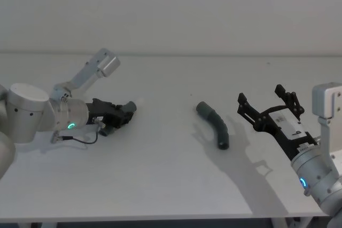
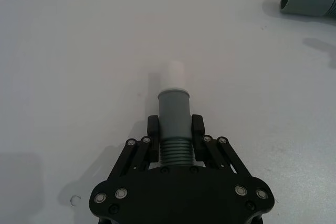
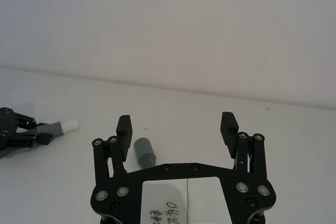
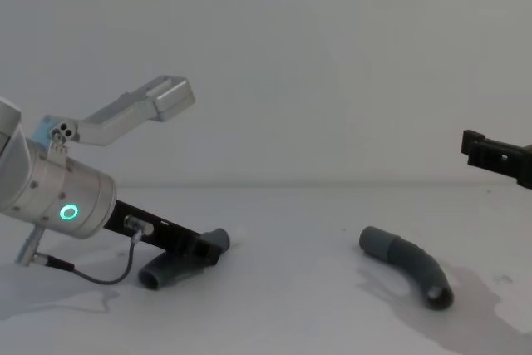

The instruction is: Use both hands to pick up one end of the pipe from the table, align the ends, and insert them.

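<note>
Pickup step: your left tool (image 2: 175,132) grips the white-tipped pipe piece (image 2: 173,106) by its ribbed neck, low on the table (image 1: 160,180); your right tool (image 3: 177,125), wide open and empty, hangs near the collared piece (image 1: 215,124) lying mid-table, which you should probably grasp next before aligning.

A pale wall (image 1: 171,9) backs the white table (image 1: 160,185).
</note>
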